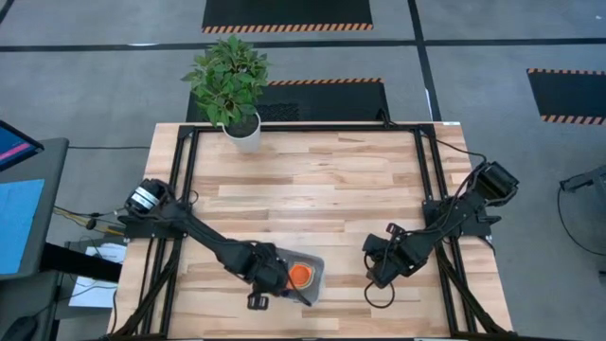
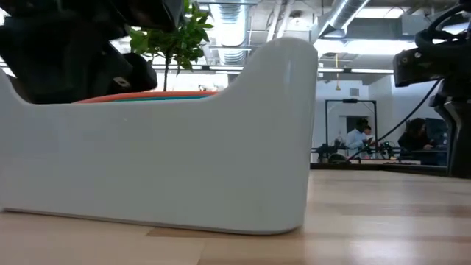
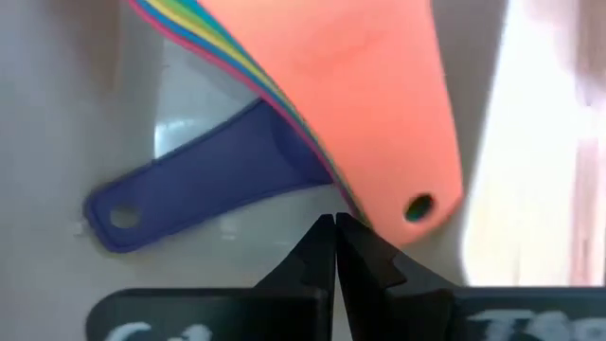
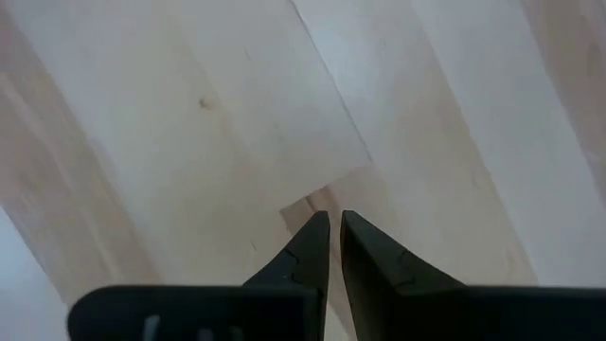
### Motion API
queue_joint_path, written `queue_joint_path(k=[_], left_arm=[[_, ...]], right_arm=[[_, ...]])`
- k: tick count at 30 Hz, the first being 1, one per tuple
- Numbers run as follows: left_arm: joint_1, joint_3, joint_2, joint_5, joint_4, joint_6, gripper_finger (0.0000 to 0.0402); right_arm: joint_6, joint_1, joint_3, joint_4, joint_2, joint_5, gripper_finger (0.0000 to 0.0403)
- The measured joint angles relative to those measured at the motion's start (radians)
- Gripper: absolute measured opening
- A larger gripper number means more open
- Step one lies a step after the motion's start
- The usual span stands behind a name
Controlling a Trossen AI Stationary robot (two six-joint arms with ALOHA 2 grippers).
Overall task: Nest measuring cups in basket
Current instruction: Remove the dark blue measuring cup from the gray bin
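The pale basket [image 1: 315,264] stands near the table's front edge, left of centre, and its wall [image 2: 184,154] fills the low view. Inside lie the nested measuring cups, the orange one [image 1: 300,276] on top. Its handle [image 3: 379,114] covers the other stacked handles. The dark blue handle [image 3: 189,185] splays out sideways on the basket floor. My left gripper [image 3: 336,223] is shut and points down into the basket at the handles. My right gripper [image 4: 335,223] hangs over bare wood to the basket's right [image 1: 379,275], its fingers all but together with nothing between them. My left gripper's shut fingertips [image 3: 327,237] stand from above at the side edge of the stacked handles [image 3: 343,197], where the dark blue handle branches off. I cannot tell whether they touch that edge. The cups rest in the basket.
A white pot with a green plant [image 1: 242,133] stands at the table's far edge, left of centre. Bare wood [image 1: 331,189] lies between pot, basket and right arm. People show in the room beyond the table [image 2: 360,136].
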Motion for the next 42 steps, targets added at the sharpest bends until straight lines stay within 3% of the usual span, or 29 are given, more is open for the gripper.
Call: queue_joint_path(k=[4,10,19,28,35,42], left_arm=[[-0.028,0.022,0.0,-0.016,-0.006,-0.032,0.0],[-0.017,0.071,-0.001,-0.161,-0.07,0.064,0.0],[0.06,0.07,0.009,-0.159,-0.163,0.26,0.0004],[0.061,0.071,0.013,-0.164,-0.219,0.561,0.0074],[0.06,0.071,0.013,-0.163,-0.143,0.67,0.0122],[0.062,0.07,0.022,-0.099,-0.142,0.684,0.0142]], right_arm=[[-0.014,0.0,0.0,0.003,0.0,0.0,0.0053],[-0.015,-0.001,0.0,0.004,0.0,0.0,0.0053],[-0.015,0.001,0.0,0.011,0.0,-0.002,0.0053],[-0.015,-0.003,0.0,0.01,0.0,-0.002,0.0053],[-0.015,-0.01,0.0,0.01,0.0,-0.002,0.0053],[-0.015,-0.016,0.0,0.01,0.0,-0.003,0.0053]])
